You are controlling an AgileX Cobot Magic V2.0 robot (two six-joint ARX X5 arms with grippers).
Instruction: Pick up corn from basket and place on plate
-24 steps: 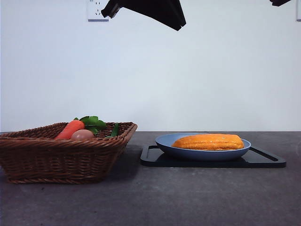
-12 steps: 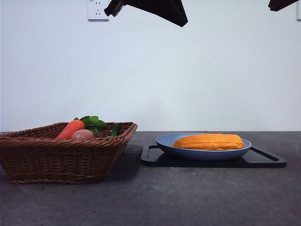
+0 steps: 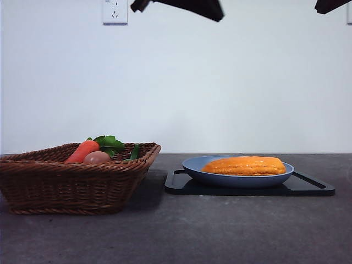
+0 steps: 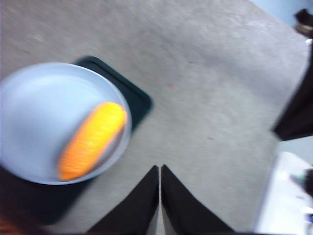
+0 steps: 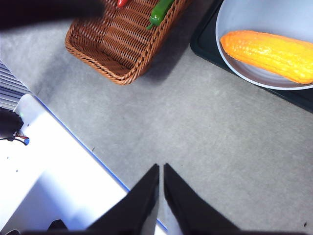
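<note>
The orange-yellow corn [image 3: 245,165] lies lengthwise in the light-blue plate [image 3: 203,170], free of any gripper; it also shows as corn [image 4: 91,140] on the plate [image 4: 34,107] in the left wrist view and as corn [image 5: 271,49] on the plate [image 5: 254,19] in the right wrist view. The brown wicker basket [image 3: 66,184] stands at the left. My left gripper [image 4: 160,169] is shut and empty, high above the table beside the plate; its arm [image 3: 187,6] shows at the top edge. My right gripper [image 5: 161,168] is shut and empty, also held high.
The plate rests on a flat black tray [image 3: 308,188]. In the basket lie a carrot [image 3: 81,151] with green leaves [image 3: 109,143], a pinkish egg-like thing [image 3: 97,157] and a green pepper [image 5: 159,11]. A white table edge [image 5: 58,161] borders the grey surface. A black tip [image 3: 331,5] shows top right.
The dark arm at the top of the front view has risen further, leaving less of it in the picture. The corn, plate and basket have not moved.
</note>
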